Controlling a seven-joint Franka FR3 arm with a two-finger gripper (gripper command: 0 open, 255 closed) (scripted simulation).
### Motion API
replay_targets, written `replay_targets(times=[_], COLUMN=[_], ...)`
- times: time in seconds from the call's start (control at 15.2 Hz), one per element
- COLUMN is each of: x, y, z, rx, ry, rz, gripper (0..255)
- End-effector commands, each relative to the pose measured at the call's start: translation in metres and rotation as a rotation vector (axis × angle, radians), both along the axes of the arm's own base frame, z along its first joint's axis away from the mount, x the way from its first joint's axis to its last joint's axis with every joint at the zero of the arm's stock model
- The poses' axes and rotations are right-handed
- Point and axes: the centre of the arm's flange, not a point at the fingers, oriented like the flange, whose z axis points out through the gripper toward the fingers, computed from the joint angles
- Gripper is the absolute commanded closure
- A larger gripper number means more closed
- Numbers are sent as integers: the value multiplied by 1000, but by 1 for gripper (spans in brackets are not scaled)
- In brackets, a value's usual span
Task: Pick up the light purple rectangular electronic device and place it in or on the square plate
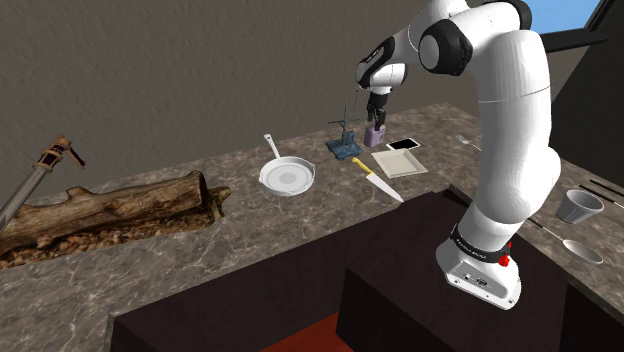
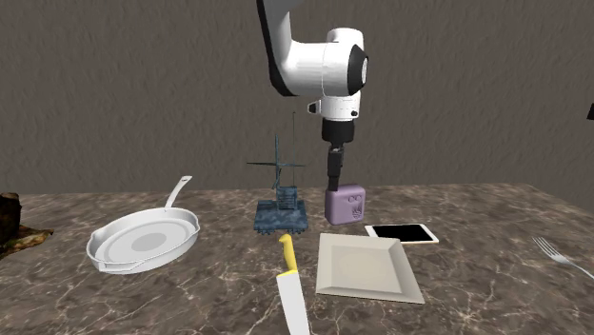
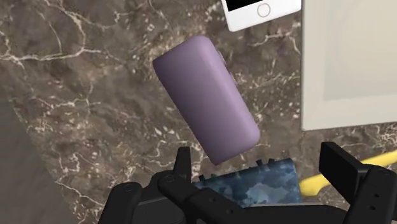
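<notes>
A light purple rounded block, the device point(image 2: 346, 205) point(image 1: 375, 135), stands upright on the marble counter just behind the square plate point(image 2: 366, 266) point(image 1: 400, 162). My black gripper point(image 2: 335, 183) point(image 1: 377, 115) hangs straight down, close over the device's top edge. In the wrist view the fingers point(image 3: 337, 167) stand wide apart and open, with the device point(image 3: 207, 95) lying ahead of them, nearer one finger and not clasped. The pale plate point(image 3: 356, 63) shows off to one side of the device.
A white phone point(image 2: 402, 232) lies beside the plate. A yellow-handled knife point(image 2: 290, 285) and a blue wire-topped object point(image 2: 281, 214) sit close by. Farther off are a white frying pan point(image 2: 143, 243), a log point(image 1: 110, 210), a cup point(image 1: 578, 207) and a fork point(image 2: 562, 255).
</notes>
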Motion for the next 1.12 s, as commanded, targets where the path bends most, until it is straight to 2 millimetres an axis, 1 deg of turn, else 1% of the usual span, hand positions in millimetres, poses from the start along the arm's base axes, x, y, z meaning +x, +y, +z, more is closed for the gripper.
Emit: replay_targets(times=[0.0,0.46,0.99,1.06], x=[10,10,10,10], y=[-7,-6,-6,-6], z=[-13,-48,-48,-48], rx=[-1,-1,-1,-1], ry=[1,1,1,1], rz=[24,24,24,24], gripper=[0,0,0,255])
